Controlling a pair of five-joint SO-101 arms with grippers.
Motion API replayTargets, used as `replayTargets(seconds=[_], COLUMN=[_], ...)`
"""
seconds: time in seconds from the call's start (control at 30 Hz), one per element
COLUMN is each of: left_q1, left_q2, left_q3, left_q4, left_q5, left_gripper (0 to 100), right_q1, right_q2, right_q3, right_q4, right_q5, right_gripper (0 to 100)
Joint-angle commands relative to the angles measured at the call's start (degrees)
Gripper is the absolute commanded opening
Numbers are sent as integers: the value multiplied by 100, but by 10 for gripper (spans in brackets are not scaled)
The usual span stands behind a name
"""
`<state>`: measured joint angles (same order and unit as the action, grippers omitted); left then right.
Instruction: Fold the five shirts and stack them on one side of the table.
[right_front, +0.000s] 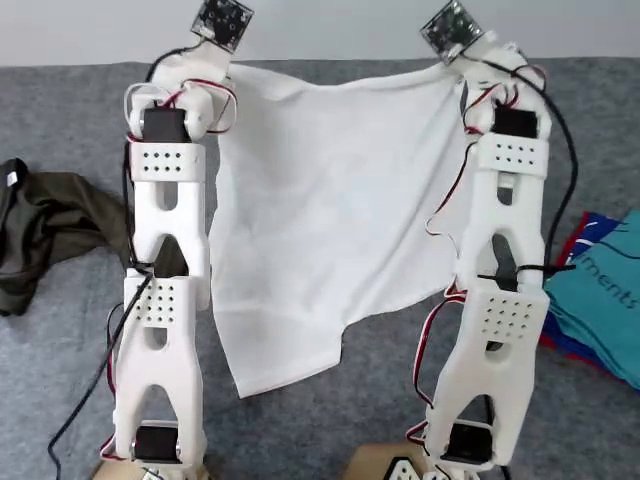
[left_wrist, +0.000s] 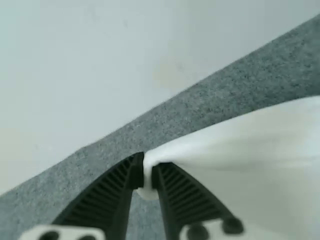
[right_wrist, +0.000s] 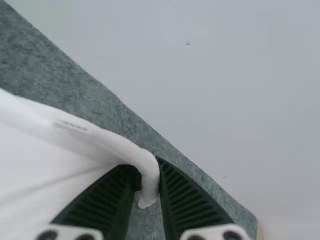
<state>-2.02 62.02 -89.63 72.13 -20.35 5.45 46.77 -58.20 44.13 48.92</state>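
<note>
Two corners of the white shirt (right_front: 330, 230) are pinched, one in the left tool (left_wrist: 147, 170) and one in the right tool (right_wrist: 148, 172), each closed down to the thickness of the cloth. The shirt spans between them and hangs back toward the arm bases over the table (right_front: 330, 430). Judged step: spreading this shirt before its first fold, with a dark shirt (right_front: 50, 220) outboard of the left tool and a teal pile (right_front: 600, 290) outboard of the right. The next move likely calls for lowering both tools together under even tension, so the cloth lands flat.
</note>
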Motion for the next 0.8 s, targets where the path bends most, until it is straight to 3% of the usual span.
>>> replayTargets(seconds=[0.0, 0.37, 0.53, 0.77], left_q1=[26, 343, 431, 712], left_q2=[-905, -3288, -4176, -5354], left_q3=[-690, -629, -620, -620], left_q4=[281, 870, 879, 1354], left_q5=[18, 9, -440, -1002], left_gripper=[2, 2, 2, 2], right_q1=[-40, -4, 4, 277], right_q2=[-760, -1455, -1780, -3029], right_q3=[-870, -2831, -3842, -3780], right_q4=[954, 3776, 5121, 5815], right_q5=[26, 26, 62, 70], right_gripper=[10, 10, 10, 10])
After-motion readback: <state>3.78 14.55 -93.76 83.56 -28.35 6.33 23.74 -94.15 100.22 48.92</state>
